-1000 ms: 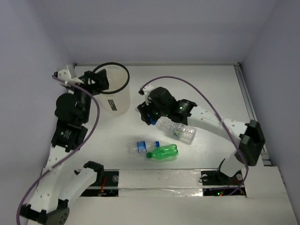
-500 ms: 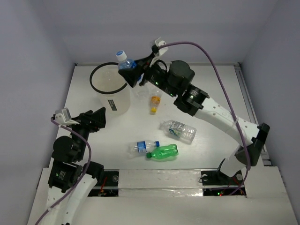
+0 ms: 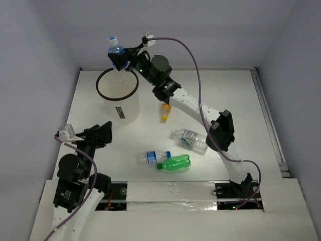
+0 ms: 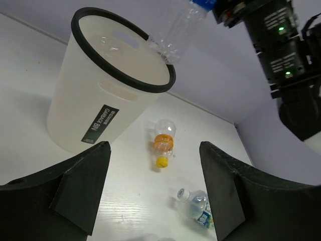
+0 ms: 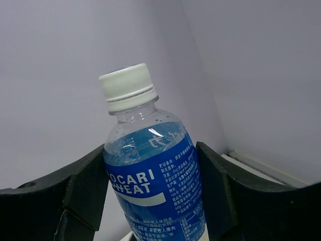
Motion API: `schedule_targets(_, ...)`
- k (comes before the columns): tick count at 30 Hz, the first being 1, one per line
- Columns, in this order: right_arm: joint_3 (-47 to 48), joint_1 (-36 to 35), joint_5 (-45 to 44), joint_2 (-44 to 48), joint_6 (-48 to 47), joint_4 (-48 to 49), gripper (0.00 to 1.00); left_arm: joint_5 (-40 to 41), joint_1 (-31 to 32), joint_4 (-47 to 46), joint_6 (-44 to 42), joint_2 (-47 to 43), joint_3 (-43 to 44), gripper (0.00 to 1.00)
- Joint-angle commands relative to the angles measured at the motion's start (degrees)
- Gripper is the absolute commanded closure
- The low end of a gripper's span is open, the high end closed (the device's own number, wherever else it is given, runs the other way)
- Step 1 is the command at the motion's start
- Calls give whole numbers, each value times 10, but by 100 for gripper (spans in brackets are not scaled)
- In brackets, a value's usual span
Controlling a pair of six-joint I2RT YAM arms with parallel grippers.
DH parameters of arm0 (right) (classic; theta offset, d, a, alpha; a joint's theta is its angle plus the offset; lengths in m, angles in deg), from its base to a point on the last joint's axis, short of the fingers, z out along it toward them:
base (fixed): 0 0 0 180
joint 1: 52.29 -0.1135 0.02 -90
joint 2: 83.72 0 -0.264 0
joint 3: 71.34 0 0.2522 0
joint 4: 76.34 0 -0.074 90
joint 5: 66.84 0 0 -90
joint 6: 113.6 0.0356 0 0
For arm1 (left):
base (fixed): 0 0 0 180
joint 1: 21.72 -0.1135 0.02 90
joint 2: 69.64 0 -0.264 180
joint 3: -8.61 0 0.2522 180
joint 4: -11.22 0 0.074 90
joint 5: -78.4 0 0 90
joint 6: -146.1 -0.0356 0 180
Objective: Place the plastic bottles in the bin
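Jaws of the right gripper [image 3: 120, 60] pinch a blue-labelled bottle [image 3: 116, 49] cap-up over the far rim of the bin [image 3: 131, 108], seemingly for a drop inside, while the left gripper [image 3: 98, 134] hangs spread and empty on its near side, four other bottles [image 3: 174, 162] lying nearby.

A white table [image 3: 241, 100] sits between pale lilac walls [image 3: 200, 30].

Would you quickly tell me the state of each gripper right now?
Left gripper: open, holding nothing.
Right gripper: shut on the blue-labelled bottle, above the bin.
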Motion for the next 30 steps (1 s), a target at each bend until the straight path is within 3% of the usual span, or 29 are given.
schedule_targets(1,47,8,14,-15,16,46,43,-7,2,-24,3,-6,-5,31)
schedule_targets(16,-104,8,21,4,24,137,24,-5,-4,-25,3,-6,-7,32)
schedule_targets(27,-256,8,0,127,12,221,20,-15,-4,-29,-6,37,-1,33)
schedule_targets(30,-278,8,0,151,5,205,13,-28,-4,-39,-7,59,1,34)
